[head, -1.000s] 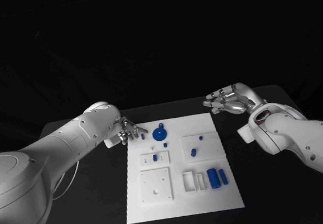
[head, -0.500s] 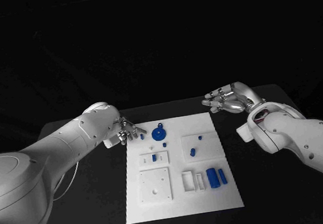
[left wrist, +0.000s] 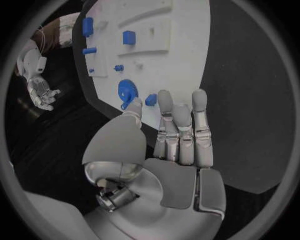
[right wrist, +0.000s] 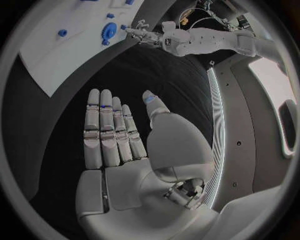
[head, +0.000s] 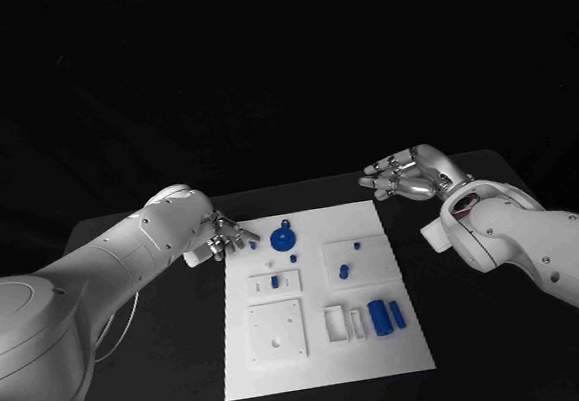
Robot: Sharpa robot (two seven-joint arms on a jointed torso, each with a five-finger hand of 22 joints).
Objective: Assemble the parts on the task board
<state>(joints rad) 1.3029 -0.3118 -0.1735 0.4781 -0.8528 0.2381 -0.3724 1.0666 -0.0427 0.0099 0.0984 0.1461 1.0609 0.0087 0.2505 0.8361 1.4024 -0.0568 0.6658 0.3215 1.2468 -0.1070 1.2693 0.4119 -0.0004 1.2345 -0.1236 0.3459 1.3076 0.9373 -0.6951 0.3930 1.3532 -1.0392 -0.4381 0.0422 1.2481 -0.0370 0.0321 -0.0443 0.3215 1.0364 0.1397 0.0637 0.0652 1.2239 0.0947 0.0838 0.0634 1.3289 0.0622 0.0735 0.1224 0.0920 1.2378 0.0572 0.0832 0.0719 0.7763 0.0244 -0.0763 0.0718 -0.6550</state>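
Since a second ago my right hand [head: 405,176] has stayed still beyond the task board [head: 330,356]; both it and my left hand [head: 225,240] are open, holding nothing.

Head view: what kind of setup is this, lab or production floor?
Most likely a lab test bench. A white task board with small blue parts lies on a black table against a dark backdrop, both hands empty at its far corners.

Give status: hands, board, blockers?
Left hand open at task board far-left corner, near blue wheel. Right hand open, off far-right corner. Parts untouched. No blockers.
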